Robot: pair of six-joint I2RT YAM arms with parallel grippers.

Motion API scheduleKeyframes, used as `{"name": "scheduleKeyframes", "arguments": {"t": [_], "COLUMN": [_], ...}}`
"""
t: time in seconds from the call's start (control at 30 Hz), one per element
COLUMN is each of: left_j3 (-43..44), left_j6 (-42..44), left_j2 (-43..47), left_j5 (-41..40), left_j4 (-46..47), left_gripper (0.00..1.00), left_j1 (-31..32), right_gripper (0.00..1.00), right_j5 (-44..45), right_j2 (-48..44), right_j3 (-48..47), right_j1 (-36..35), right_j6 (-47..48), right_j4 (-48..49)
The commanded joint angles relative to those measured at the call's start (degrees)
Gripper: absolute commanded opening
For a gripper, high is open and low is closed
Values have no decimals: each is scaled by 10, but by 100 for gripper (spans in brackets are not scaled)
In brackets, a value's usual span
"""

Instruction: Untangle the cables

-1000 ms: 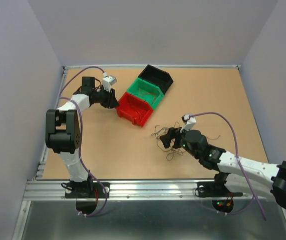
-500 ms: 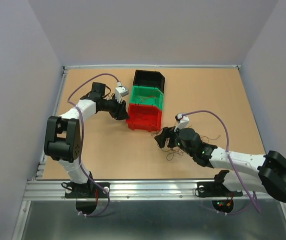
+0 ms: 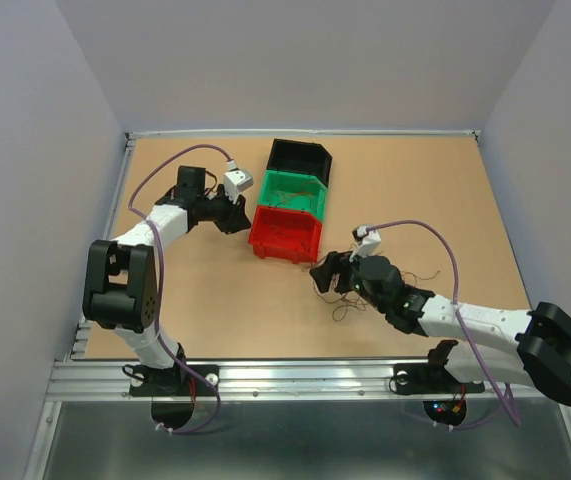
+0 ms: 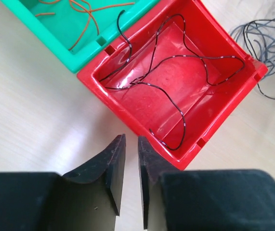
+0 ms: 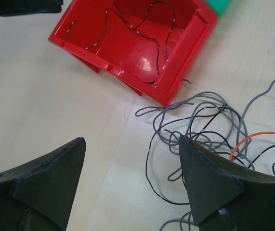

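Tabletop (image 3: 415,180) bears cables (image 5: 209,125) by the spread right pincer (image 5: 132,178); left pincer (image 4: 131,168), pressed nearly together, faces red bin (image 4: 185,82).

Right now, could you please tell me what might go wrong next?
The open right pincer hovers over many overlapping strands of the cables; closing may grab several and tighten the tangle.
Some loops lie close to the red bin; a pull might snag or shift it.
The left pincer sits near that bin's rim and could nudge it.

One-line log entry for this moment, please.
left gripper: nearly shut, empty, beside red bin | right gripper: open, above loose cables | red bin: black wire inside
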State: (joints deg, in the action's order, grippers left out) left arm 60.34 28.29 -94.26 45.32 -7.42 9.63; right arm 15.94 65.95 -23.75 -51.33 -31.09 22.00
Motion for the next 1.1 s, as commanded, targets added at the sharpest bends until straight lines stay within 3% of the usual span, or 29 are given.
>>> {"name": "scheduleKeyframes", "arguments": {"t": [0.0,0.17,0.23,0.33,0.53,0.6,0.67,0.77,0.8,0.83,0.93,1.07], "left_j3": [-16,-50,-66,-74,-37,-22,-9,-7,-9,-12,-32,-40], "left_j6": [9,5,-3,-18,-47,-51,-52,-52,-51,-50,-47,-46], "left_j2": [45,103,119,116,51,22,0,-8,-8,-6,27,49], "left_j5": [7,0,-34,-88,-146,-154,-174,-196,-204,-212,-244,-257], "left_j4": [22,54,72,102,107,105,97,94,94,94,104,115], "left_gripper": [33,44,59,66,68,66,56,31,27,25,23,22], "left_j1": [0,9,27,54,70,74,79,80,80,79,69,41], "right_gripper": [83,78,77,75,66,65,53,28,27,16,2,0], "right_j5": [62,162,183,206,211,218,212,197,192,189,158,105], "right_j2": [-26,-34,-30,-6,66,94,112,109,103,95,61,23], "right_j3": [1,1,0,-9,-52,-61,-73,-74,-71,-66,-52,-38], "right_j1": [0,1,1,1,1,1,1,1,1,2,1,1], "right_j6": [-5,-19,-27,-34,-30,-27,-27,-27,-27,-27,-20,-3], "right_j4": [13,-65,-86,-103,-110,-112,-114,-113,-113,-113,-112,-108]}}
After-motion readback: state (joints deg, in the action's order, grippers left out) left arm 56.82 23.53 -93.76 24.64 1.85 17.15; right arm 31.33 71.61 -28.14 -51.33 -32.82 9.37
